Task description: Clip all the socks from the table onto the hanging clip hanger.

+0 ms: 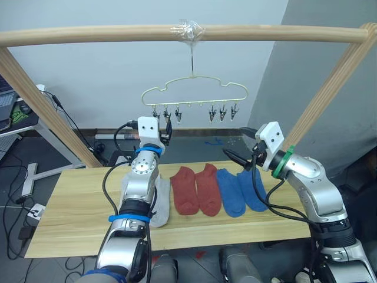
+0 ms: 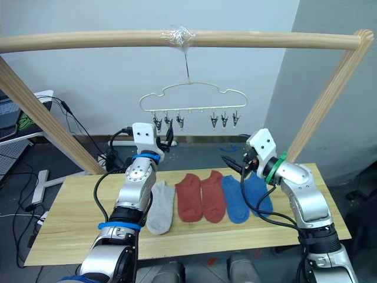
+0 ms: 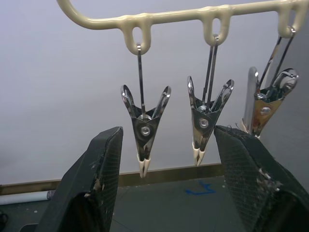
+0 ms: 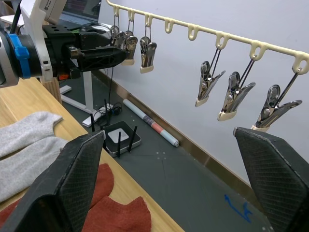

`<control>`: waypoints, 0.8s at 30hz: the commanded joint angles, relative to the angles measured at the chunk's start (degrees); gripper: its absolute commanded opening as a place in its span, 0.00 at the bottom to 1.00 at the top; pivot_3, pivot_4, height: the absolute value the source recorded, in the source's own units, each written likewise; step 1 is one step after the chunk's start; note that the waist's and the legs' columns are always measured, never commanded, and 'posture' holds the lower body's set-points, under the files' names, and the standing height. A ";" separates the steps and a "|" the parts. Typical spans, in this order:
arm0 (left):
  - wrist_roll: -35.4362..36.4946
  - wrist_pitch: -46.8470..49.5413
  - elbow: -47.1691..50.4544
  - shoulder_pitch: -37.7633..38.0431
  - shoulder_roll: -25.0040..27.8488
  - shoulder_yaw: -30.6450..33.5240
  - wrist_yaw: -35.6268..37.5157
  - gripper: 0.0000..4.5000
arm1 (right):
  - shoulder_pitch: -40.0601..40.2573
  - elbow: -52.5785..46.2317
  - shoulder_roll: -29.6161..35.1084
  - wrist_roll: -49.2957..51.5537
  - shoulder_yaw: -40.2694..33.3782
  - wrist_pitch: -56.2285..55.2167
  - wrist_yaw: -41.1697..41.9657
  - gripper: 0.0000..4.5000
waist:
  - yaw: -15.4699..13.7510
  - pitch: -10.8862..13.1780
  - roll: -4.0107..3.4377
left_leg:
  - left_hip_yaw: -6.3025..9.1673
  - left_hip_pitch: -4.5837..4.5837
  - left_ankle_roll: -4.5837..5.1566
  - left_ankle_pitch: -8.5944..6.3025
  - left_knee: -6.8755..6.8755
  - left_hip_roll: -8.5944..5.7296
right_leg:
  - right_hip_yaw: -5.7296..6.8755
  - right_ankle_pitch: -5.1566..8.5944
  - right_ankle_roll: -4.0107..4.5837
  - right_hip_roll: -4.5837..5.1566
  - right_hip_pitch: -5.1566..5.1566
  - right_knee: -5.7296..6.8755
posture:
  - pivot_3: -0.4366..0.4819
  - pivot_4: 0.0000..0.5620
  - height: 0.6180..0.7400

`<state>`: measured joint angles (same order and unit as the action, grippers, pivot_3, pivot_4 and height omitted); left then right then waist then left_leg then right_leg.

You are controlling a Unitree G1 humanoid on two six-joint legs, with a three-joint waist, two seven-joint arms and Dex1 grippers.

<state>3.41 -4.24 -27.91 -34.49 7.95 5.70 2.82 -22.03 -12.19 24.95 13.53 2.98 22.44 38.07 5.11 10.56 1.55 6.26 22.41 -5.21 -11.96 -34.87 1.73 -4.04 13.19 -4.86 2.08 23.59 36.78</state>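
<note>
The pale yellow-green clip hanger [image 1: 194, 93] hangs by its hook from the top pole, with metal clips [image 1: 222, 112] in a row under it. On the table [image 1: 76, 206] lie light grey socks [image 2: 160, 207], two rust red socks [image 1: 196, 188] and two blue socks [image 1: 240, 190], side by side. My left gripper [image 1: 166, 132] is raised just below the hanger's left clips; its own view shows it open [image 3: 169, 133], with two clips [image 3: 145, 128] hanging beyond the gap. My right gripper [image 1: 235, 158] hovers open and empty over the blue socks, facing the right clips [image 4: 236, 94].
A round wooden pole frame [image 1: 118, 34] spans the table, with slanted posts [image 1: 41, 106] at both ends. A desk with equipment [image 1: 12, 106] stands at the far left, and cables and a power strip [image 4: 120, 137] lie on the floor to the left of the table.
</note>
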 commanded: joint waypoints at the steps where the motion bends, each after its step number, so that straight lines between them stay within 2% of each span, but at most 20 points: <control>1: 0.27 -1.48 1.66 -0.75 -0.06 1.02 -1.01 0.69 | -1.64 -3.06 0.74 1.13 -1.51 0.33 -0.25 1.00 | 0.02 0.00 0.00 | 0.00 0.01 0.00 0.00 0.00 0.00 | 0.00 -0.01 -0.02 0.00 0.00 0.00 | 0.33 0.30 1.00; 13: 0.66 0.58 6.67 0.99 -0.12 1.79 -1.80 0.69 | -3.19 -3.03 1.29 2.07 -1.02 1.69 -0.02 1.00 | 0.03 0.57 0.01 | 0.00 0.06 0.00 0.00 -0.01 0.00 | 0.00 -0.01 -0.02 0.00 0.05 0.00 | 0.33 0.33 1.00; 19: 1.34 3.40 10.81 2.56 0.26 1.34 0.15 0.69 | -3.99 -3.13 1.17 2.53 -1.59 2.84 -0.38 1.00 | 0.01 0.91 0.03 | 0.00 0.25 0.01 0.01 -0.01 0.00 | 0.00 -0.07 -0.13 0.00 0.23 0.02 | 0.34 0.34 1.00; 24: 0.61 2.68 8.28 1.52 0.72 2.02 -0.63 0.69 | -4.51 -3.16 1.22 2.81 -1.67 3.32 -0.70 1.00 | -0.01 0.98 0.04 | 0.02 0.50 0.01 0.01 0.00 0.00 | 0.00 -0.10 -0.17 0.00 0.51 0.08 | 0.34 0.35 1.00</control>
<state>4.30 -0.53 -20.36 -31.86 8.11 7.14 2.72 -25.48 -13.21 25.84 15.30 2.93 25.68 37.54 5.10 11.54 1.59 6.27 22.90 -5.20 -11.95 -34.87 1.72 -4.04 13.10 -5.03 2.07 24.10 36.86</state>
